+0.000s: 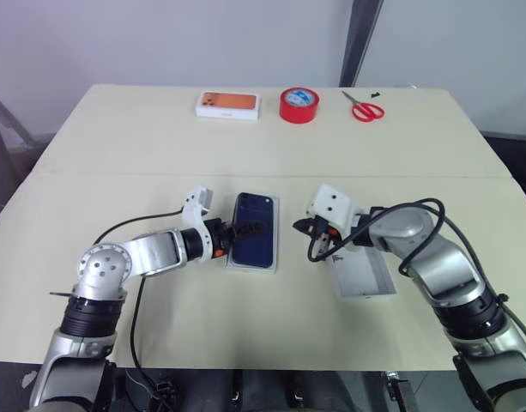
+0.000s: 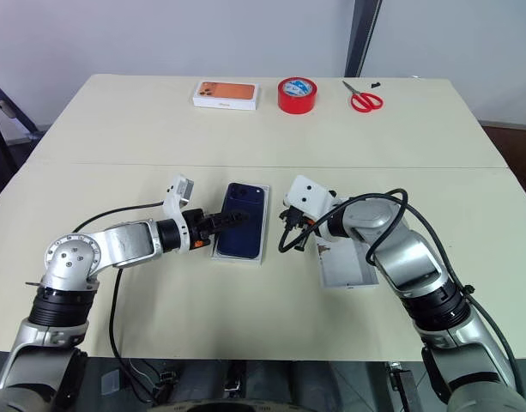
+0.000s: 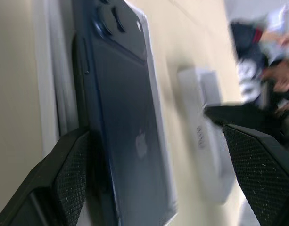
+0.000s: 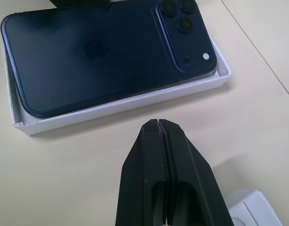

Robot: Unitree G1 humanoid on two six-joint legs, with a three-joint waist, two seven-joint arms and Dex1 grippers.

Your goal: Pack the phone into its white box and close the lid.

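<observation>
Left gripper (image 1: 248,229) reaches in from the robot's left with its black fingers (image 3: 64,174) spread wide, one tip low beside the near-left edge of the white box (image 4: 135,101), the other out over the phone (image 1: 253,230). Nothing is pinched between them. That phone lies back-up in the white box near the middle of the table (image 1: 245,154), camera cluster at the far end, and it sits a little proud of the low walls with one long edge riding on the rim rather than fully settled.

Right gripper (image 1: 304,227) hangs just to the right of the box with its fingers (image 4: 168,179) pressed together, empty, pointing toward the box's long right wall but apart from it. Under and behind that arm lies the lid (image 1: 363,273), open side up, flat on the table and well clear of the box; the right forearm and its black cable (image 1: 417,210) cover part of it.

Along the far edge, well apart from the work, stand an orange-topped white box (image 1: 228,104), a roll of red tape (image 1: 299,105) and red-handled scissors (image 1: 364,106)
</observation>
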